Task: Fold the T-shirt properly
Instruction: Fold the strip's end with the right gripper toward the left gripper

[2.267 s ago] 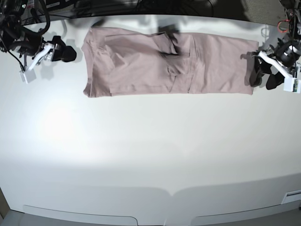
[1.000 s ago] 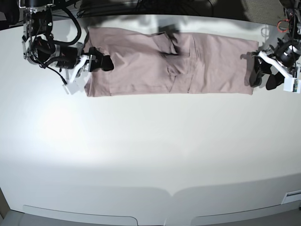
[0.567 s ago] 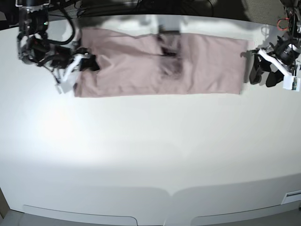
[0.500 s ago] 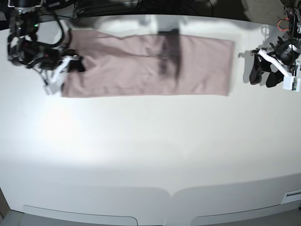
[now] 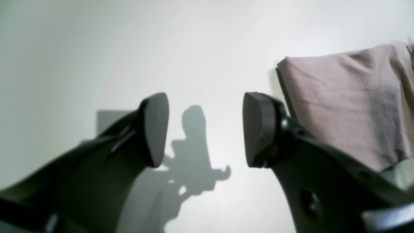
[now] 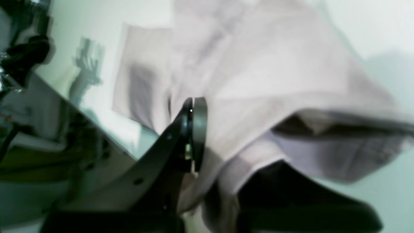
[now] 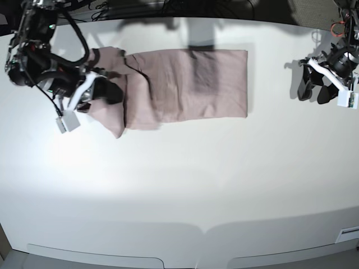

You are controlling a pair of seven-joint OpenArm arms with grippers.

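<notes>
T-shirt [image 7: 185, 84] is lying as a long narrow band near the table's [image 7: 179, 190] far edge, so the lengthwise folds are looking done. Its end by the right gripper [image 7: 109, 92] is bunching and lifting, with that gripper's jaws clamping the cloth; the wrist view is showing fabric draping over the pinched fingers [image 6: 197, 129]. Folding that end across the band is what I judge is remaining. The left gripper [image 7: 313, 87] is hanging well apart from the shirt, jaws wide, holding nothing. No containers are showing.
</notes>
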